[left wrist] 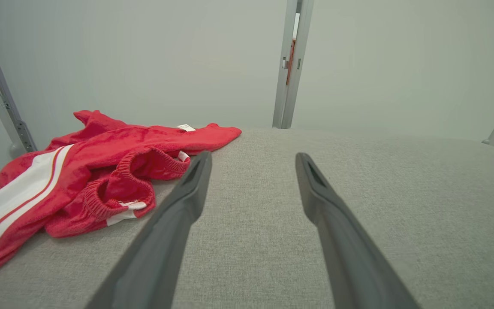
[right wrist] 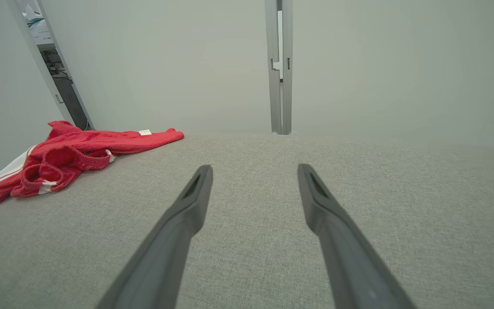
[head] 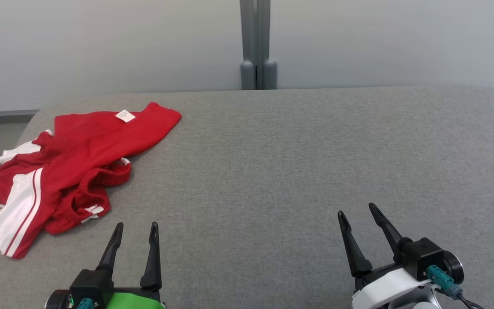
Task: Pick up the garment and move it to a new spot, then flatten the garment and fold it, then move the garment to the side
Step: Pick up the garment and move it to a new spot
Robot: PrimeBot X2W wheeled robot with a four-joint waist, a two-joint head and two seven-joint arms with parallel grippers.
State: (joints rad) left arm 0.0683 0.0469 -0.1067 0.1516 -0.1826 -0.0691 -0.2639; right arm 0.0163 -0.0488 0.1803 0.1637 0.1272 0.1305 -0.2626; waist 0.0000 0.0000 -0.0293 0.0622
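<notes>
Both the left gripper point(head: 137, 224) and the right gripper point(head: 356, 209) hover at the near edge of a grey padded surface point(head: 272, 171), fingers apart and empty. A crumpled red garment point(head: 71, 167) lies at the left, near the left gripper and well apart from the right. Its long axis runs diagonally, with the white-striped end near-left and the end with the label point(head: 125, 116) pointing far-right.

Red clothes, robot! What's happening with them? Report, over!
Left gripper open, empty. Right gripper open, empty. Crumpled red-and-white fabric garment untouched, at left edge of grey cloth table. Nothing in the way.
</notes>
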